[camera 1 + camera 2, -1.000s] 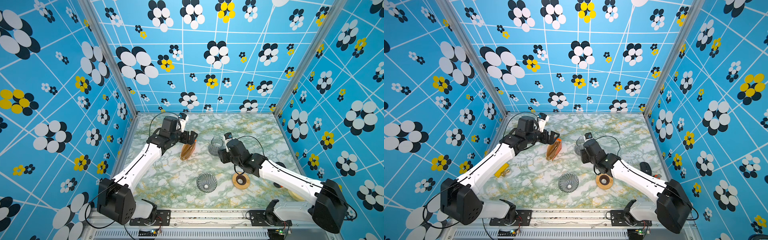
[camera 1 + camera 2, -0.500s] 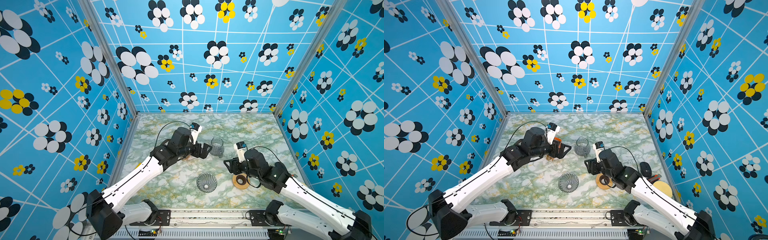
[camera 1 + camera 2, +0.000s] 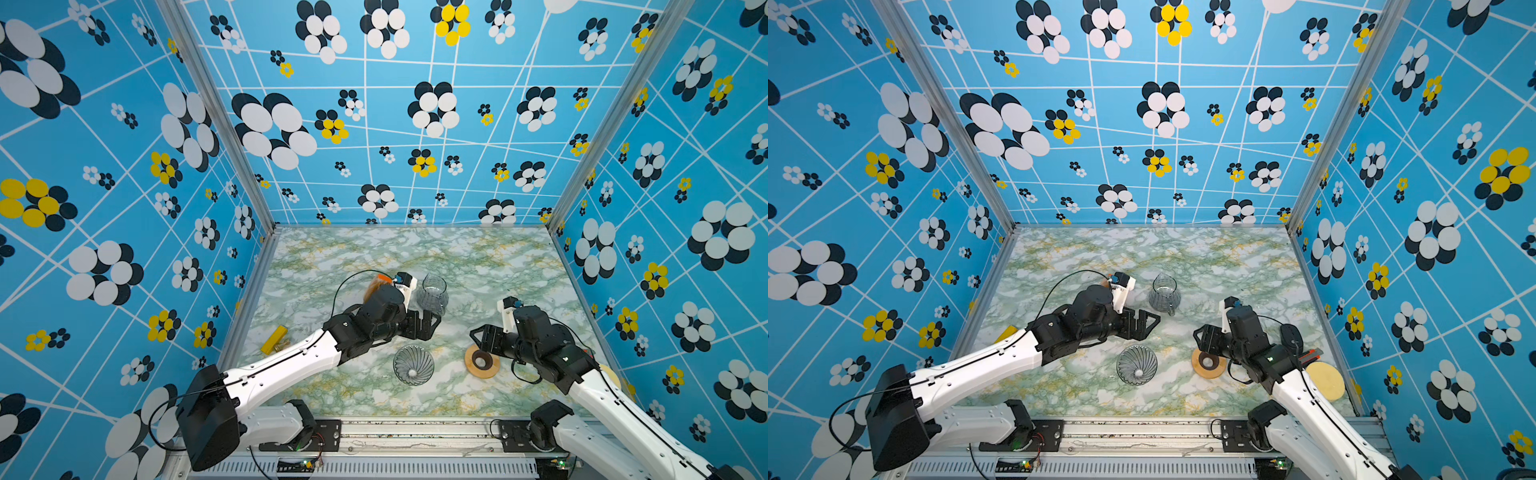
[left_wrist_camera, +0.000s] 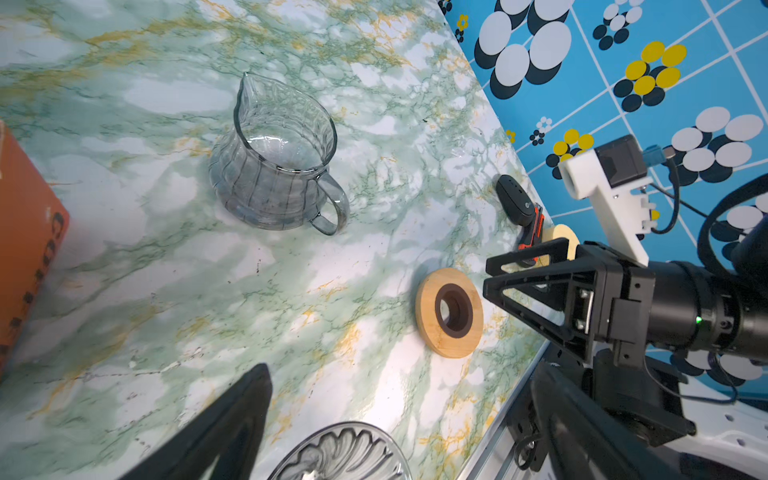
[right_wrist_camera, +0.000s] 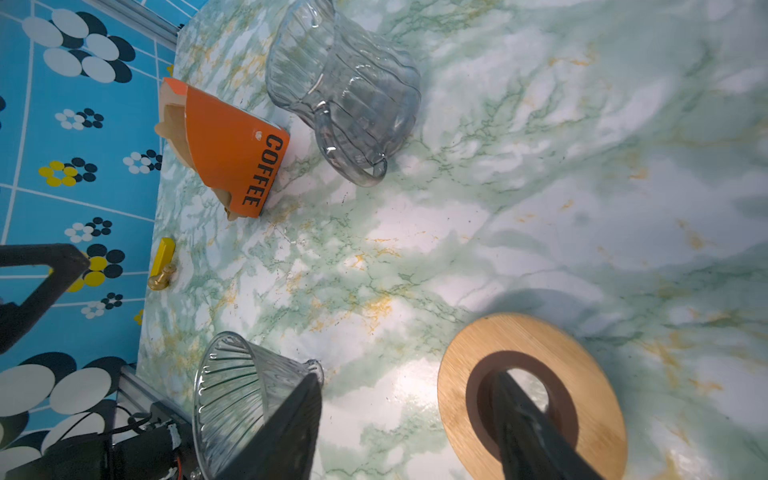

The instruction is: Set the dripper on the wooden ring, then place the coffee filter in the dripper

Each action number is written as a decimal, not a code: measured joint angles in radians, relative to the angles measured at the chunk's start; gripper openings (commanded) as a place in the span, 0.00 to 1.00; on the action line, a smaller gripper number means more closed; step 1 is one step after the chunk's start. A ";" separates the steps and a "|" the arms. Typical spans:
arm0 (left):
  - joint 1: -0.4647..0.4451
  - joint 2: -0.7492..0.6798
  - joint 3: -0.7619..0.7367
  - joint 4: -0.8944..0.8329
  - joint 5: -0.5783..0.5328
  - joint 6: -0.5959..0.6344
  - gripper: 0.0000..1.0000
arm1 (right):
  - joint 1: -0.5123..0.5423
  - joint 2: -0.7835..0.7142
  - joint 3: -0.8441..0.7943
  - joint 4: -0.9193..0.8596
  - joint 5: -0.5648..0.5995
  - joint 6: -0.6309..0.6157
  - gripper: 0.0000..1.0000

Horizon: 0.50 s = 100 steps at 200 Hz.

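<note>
No single coffee filter visible, only the orange-tagged packet beside the jug. Dripper empty on desk. Left gripper wide, right gripper part open, both empty. Risk: pinching several filters together, tipping the dripper.

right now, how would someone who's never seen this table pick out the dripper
On the green marble table, look at the near half, about midway across. The dripper sits there, left of the wooden ring and nearer than the glass jug. Unlike the handled jug, it is a clear cone with swirling ribs and no handle.
</note>
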 measured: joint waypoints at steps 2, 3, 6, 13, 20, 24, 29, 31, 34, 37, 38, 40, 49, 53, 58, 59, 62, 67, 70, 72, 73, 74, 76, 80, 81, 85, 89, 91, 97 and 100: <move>-0.003 0.007 0.000 0.009 0.000 -0.005 0.99 | -0.002 -0.002 -0.001 -0.005 -0.003 0.002 0.67; -0.006 0.011 0.000 0.012 0.000 -0.008 0.99 | -0.005 -0.003 -0.001 -0.008 -0.005 0.005 0.67; -0.008 0.013 0.000 0.014 0.000 -0.008 0.99 | -0.010 -0.006 -0.002 -0.013 -0.008 0.005 0.67; -0.019 0.032 0.000 0.034 0.002 -0.021 0.99 | -0.022 -0.010 -0.002 -0.026 -0.017 0.009 0.67; -0.027 0.049 0.000 0.048 0.005 -0.029 0.99 | -0.032 -0.010 -0.002 -0.036 -0.024 0.012 0.67; -0.032 0.062 0.000 0.058 0.008 -0.037 0.99 | -0.036 -0.010 -0.002 -0.040 -0.027 0.013 0.67; -0.035 0.070 0.000 0.065 0.012 -0.042 0.99 | -0.043 -0.009 -0.002 -0.048 -0.031 0.015 0.67; -0.039 0.079 0.000 0.072 0.014 -0.045 0.99 | -0.045 -0.009 -0.002 -0.053 -0.032 0.016 0.67; -0.040 0.082 0.000 0.072 0.016 -0.047 0.99 | -0.048 -0.009 -0.002 -0.056 -0.032 0.017 0.67; -0.042 0.092 0.000 0.080 0.018 -0.050 0.99 | -0.051 -0.009 -0.002 -0.061 -0.032 0.019 0.67; -0.042 0.094 0.000 0.082 0.019 -0.050 0.99 | -0.051 -0.009 -0.003 -0.063 -0.032 0.019 0.67; -0.044 0.100 0.000 0.087 0.023 -0.053 0.99 | -0.054 -0.009 -0.003 -0.067 -0.032 0.019 0.67; -0.050 0.123 0.001 0.099 0.031 -0.060 0.99 | -0.061 -0.009 -0.004 -0.083 -0.031 0.026 0.66; -0.051 0.130 0.002 0.101 0.034 -0.061 0.99 | -0.063 -0.009 -0.004 -0.088 -0.031 0.029 0.66; -0.054 0.143 0.003 0.106 0.039 -0.064 0.99 | -0.069 -0.010 -0.006 -0.097 -0.029 0.031 0.66; -0.054 0.143 0.003 0.106 0.039 -0.064 0.99 | -0.070 -0.010 -0.007 -0.098 -0.027 0.032 0.66; -0.056 0.151 0.006 0.108 0.043 -0.065 0.99 | -0.072 -0.010 -0.008 -0.102 -0.026 0.034 0.65; -0.059 0.160 0.008 0.108 0.046 -0.067 0.99 | -0.076 -0.011 -0.011 -0.109 -0.022 0.036 0.65; -0.060 0.167 0.012 0.109 0.050 -0.066 0.99 | -0.078 -0.012 -0.015 -0.112 -0.019 0.038 0.65; -0.061 0.171 0.013 0.109 0.053 -0.067 0.99 | -0.079 -0.013 -0.017 -0.114 -0.017 0.038 0.64; -0.062 0.174 0.015 0.110 0.055 -0.066 0.99 | -0.080 -0.013 -0.018 -0.115 -0.016 0.038 0.64; -0.062 0.174 0.015 0.110 0.055 -0.066 0.99 | -0.081 -0.014 -0.019 -0.116 -0.015 0.039 0.64; -0.064 0.179 0.018 0.111 0.060 -0.066 0.99 | -0.082 -0.014 -0.020 -0.117 -0.013 0.040 0.64; -0.066 0.186 0.022 0.113 0.065 -0.066 0.99 | -0.084 -0.015 -0.025 -0.124 -0.010 0.042 0.64; -0.066 0.188 0.024 0.113 0.066 -0.066 0.99 | -0.085 -0.016 -0.026 -0.126 -0.008 0.043 0.64; -0.068 0.194 0.030 0.113 0.070 -0.065 0.99 | -0.088 -0.018 -0.032 -0.130 -0.005 0.046 0.64; -0.071 0.201 0.037 0.114 0.076 -0.063 0.99 | -0.090 -0.020 -0.038 -0.133 -0.002 0.050 0.63; -0.072 0.205 0.041 0.114 0.077 -0.061 0.99 | -0.091 -0.020 -0.041 -0.135 -0.001 0.053 0.63; -0.074 0.212 0.050 0.114 0.084 -0.056 0.99 | -0.094 -0.022 -0.051 -0.137 0.006 0.057 0.63; -0.076 0.219 0.059 0.114 0.089 -0.052 0.99 | -0.095 -0.023 -0.056 -0.138 0.008 0.060 0.63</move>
